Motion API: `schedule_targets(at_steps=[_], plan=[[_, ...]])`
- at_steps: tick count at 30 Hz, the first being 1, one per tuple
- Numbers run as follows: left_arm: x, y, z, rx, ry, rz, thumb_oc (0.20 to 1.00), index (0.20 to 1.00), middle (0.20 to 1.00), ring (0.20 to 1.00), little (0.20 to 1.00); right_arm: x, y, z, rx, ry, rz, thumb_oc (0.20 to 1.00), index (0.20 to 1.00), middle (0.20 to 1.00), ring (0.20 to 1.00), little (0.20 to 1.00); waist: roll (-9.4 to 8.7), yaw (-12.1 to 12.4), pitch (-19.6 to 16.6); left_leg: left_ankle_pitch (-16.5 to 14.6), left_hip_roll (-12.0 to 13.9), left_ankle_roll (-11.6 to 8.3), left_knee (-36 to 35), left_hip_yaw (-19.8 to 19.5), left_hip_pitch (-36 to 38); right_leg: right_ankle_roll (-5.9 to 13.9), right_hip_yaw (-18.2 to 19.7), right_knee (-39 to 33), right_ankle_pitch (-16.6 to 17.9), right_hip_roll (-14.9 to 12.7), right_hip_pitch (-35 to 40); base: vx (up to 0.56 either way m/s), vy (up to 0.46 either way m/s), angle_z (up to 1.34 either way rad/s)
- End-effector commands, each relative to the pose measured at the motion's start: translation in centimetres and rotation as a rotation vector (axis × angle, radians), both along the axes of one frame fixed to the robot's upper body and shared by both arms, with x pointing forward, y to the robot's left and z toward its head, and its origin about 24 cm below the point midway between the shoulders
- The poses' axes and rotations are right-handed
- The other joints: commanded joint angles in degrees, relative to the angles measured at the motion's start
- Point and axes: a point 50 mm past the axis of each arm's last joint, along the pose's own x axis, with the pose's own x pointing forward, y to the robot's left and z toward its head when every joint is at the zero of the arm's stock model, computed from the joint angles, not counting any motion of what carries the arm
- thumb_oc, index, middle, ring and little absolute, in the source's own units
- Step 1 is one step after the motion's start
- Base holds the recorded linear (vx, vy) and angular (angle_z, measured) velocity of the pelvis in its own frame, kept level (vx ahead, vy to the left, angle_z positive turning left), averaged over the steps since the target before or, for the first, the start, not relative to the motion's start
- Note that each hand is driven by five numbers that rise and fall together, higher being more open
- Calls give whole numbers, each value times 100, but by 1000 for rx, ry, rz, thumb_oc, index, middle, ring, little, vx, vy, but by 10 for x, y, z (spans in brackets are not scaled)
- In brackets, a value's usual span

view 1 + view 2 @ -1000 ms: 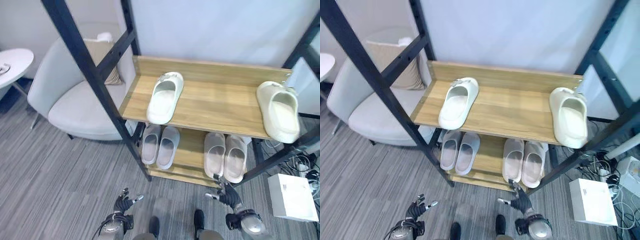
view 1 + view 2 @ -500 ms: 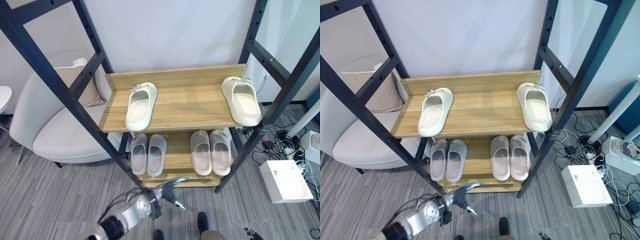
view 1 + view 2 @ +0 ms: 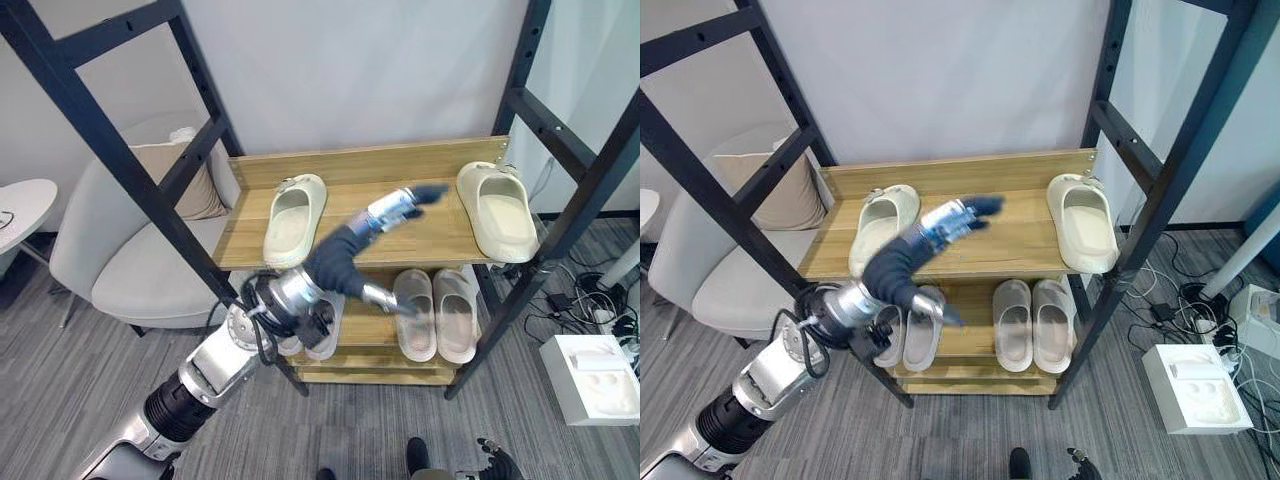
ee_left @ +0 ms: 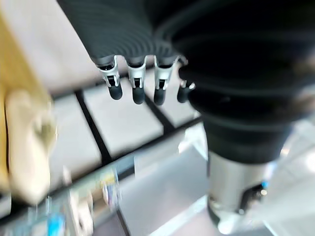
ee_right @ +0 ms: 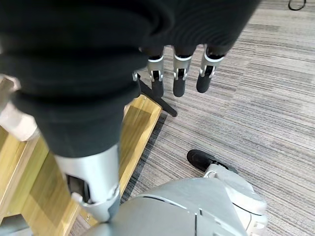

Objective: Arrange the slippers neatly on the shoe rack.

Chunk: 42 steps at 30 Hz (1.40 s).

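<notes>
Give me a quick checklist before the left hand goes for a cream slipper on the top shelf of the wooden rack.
1. Left hand empty, fingers straight: ok.
2. Left hand raised over the wooden top shelf, between the two cream slippers: ok.
3. Cream slipper on the left flat on its sole: ok.
4. Cream slipper on the right beside its partner: not ok, they lie far apart.
5. Two grey pairs on the lower shelf side by side: ok.
6. Right hand low over the grey carpet, holding nothing: ok.

Office-like lounge corner, grey striped carpet [image 3: 60, 400], pale armchair [image 3: 130, 260] with cushion [image 3: 185, 185] at nine o'clock, round side table [image 3: 25, 205], cables [image 3: 600, 310] at three o'clock, wooden shoe rack [image 3: 370, 160].
</notes>
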Motion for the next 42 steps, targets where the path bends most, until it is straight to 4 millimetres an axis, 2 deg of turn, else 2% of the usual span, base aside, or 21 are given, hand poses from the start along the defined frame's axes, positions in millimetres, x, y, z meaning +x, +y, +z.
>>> schedule_targets(at_steps=[1, 2, 4, 5, 6, 7, 14, 22, 26, 32, 42], plan=[[15, 29, 27, 45, -295, 350, 1000, 1000, 1000, 1000, 1000, 12, 14, 1, 64, -57, -13, 1000, 1000, 1000, 1000, 1000, -176, 37, 107, -87, 82, -247, 3, -144, 44, 335, -36, 60, -772, -119, 561, 25, -25, 7], [28, 41, 26, 115, -361, 524, 1000, 1000, 1000, 1000, 1000, 14, 13, 2, 68, -69, -26, 1000, 1000, 1000, 1000, 1000, -176, 36, 109, -89, 90, -243, 3, -148, 57, 329, -26, 56, -774, -117, 571, 29, -27, 4], [32, 45, 26, 136, -392, 584, 1000, 1000, 1000, 1000, 1000, 15, 13, 3, 69, -74, -25, 1000, 1000, 1000, 1000, 1000, -169, 28, 113, -90, 91, -241, 3, -143, 62, 327, -15, 56, -775, -115, 574, 10, -9, 2], [41, 53, 29, 229, -458, 688, 1000, 1000, 1000, 1000, 1000, 16, 12, 3, 66, -80, -25, 1000, 1000, 1000, 1000, 1000, -162, 15, 102, -93, 92, -241, 3, -142, 63, 324, 3, 49, -776, -109, 573, 0, 0, 0], [41, 53, 30, 197, -457, 687, 1000, 1000, 1000, 1000, 1000, 16, 12, 4, 68, -84, -27, 1000, 1000, 1000, 1000, 1000, -164, 16, 107, -94, 94, -241, 3, -143, 66, 323, 6, 51, -777, -109, 574, 40, -29, -2], [49, 62, 32, 263, -515, 791, 1000, 1000, 1000, 1000, 1000, 17, 12, 5, 66, -94, -24, 1000, 1000, 1000, 1000, 1000, -152, -19, 85, -108, 100, -242, 3, -115, 92, 318, 30, 47, -779, -97, 580, 0, 0, 0], [67, 69, 32, 403, -583, 910, 1000, 1000, 1000, 1000, 1000, 19, 7, 8, 59, -108, -18, 1000, 1000, 1000, 1000, 1000, -122, -114, 68, -120, 110, -248, 3, -73, 122, 319, 56, 53, -792, -79, 578, 14, -11, -5], [93, 68, 16, 584, -569, 1002, 1000, 1000, 1000, 1000, 1000, 23, 3, 13, 46, -134, -14, 1000, 1000, 1000, 1000, 1000, -77, -256, 84, -139, 107, -236, 3, -22, 137, 323, 128, 66, -796, -77, 549, 0, -2, -3], [111, 78, 3, 756, -552, 1070, 1000, 1000, 1000, 1000, 1000, 24, -2, 16, 37, -147, -20, 1000, 1000, 1000, 1000, 1000, -40, -352, 97, -210, 111, -234, 3, 53, 186, 342, 191, 60, -831, -66, 541, 13, -3, -8], [121, 95, 1, 828, -516, 1132, 1000, 1000, 1000, 1000, 1000, 17, -8, 16, 23, -130, -21, 1000, 1000, 1000, 1000, 1000, -36, -405, 122, -211, 126, -247, 3, 93, 206, 351, 221, 54, -830, -55, 539, 15, -4, -9], [108, 106, 23, 680, -551, 1181, 1000, 1000, 1000, 1000, 1000, 17, -1, 13, 42, -120, -18, 1000, 1000, 1000, 1000, 1000, -74, -322, 92, -213, 125, -247, 3, 49, 202, 330, 150, 42, -856, -56, 592, 0, 0, 0]])
